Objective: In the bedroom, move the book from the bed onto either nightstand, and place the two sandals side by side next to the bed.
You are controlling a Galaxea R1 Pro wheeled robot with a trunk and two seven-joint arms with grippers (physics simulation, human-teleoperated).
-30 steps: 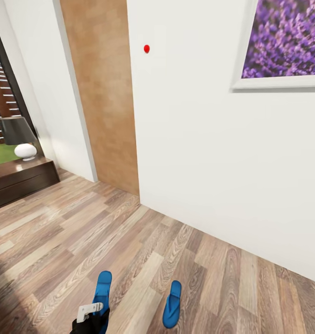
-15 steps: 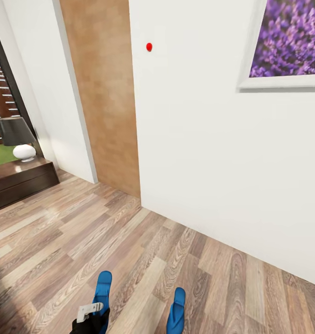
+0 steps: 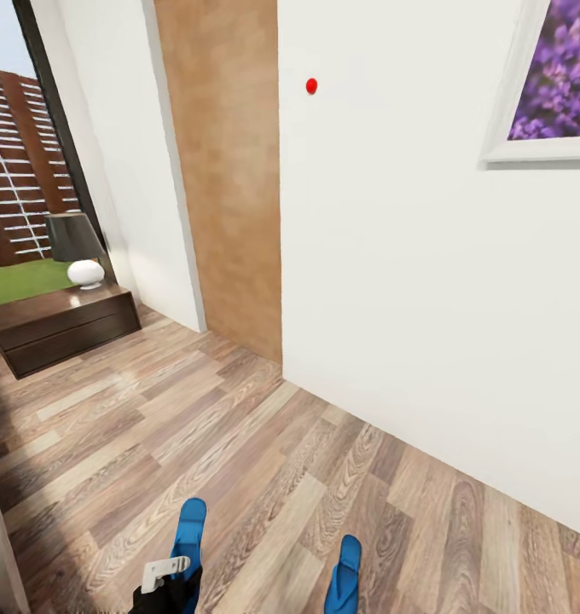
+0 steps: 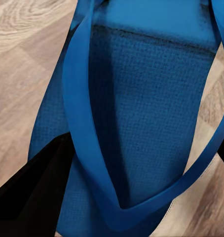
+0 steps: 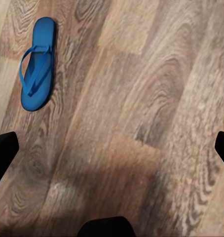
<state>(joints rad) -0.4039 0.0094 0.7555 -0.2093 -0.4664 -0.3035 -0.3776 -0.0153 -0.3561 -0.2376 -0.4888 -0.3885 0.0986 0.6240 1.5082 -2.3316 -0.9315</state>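
A: Looking down from the head camera, what does the left gripper (image 3: 166, 573) carry?
B: One blue sandal (image 3: 188, 539), held at the lower edge of that view above the wood-plank floor (image 3: 239, 443). In the left wrist view the sandal (image 4: 136, 123) sits hard against the camera, a dark finger (image 4: 28, 192) beside its strap; the fingers pinch it.

A: And the second sandal (image 3: 345, 576)?
B: Flat on the floor, apart from the first and nearer the white wall (image 3: 426, 298); the right wrist view shows it (image 5: 37, 64) lying alone on the planks.

A: The right gripper (image 5: 112, 148)?
B: Fingers spread wide, holding nothing.

A: Beyond?
B: A lamp (image 3: 77, 247) on a dark cabinet (image 3: 60, 328) by the window (image 3: 26, 153)
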